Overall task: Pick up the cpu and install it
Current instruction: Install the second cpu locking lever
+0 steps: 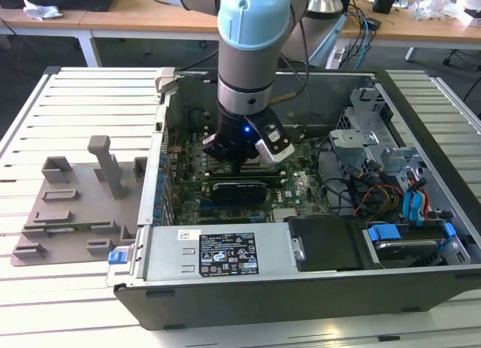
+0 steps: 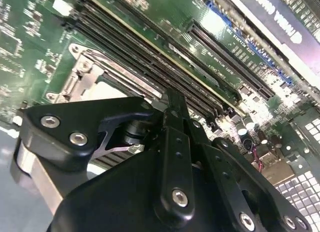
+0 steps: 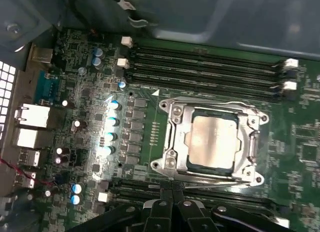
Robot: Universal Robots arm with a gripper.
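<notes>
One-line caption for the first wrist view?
The cpu sits inside its metal-framed socket on the motherboard.

The cpu (image 3: pixel 211 141) is a small flat square chip with a silvery-grey metal top plate and a thin darker rim. It lies flat, face up, seated inside the square metal-framed socket (image 3: pixel 172 137) on the green board, the frame around its edges. In the first wrist view it sits just ahead of the jaws, clear of them, nothing gripping it.
</notes>
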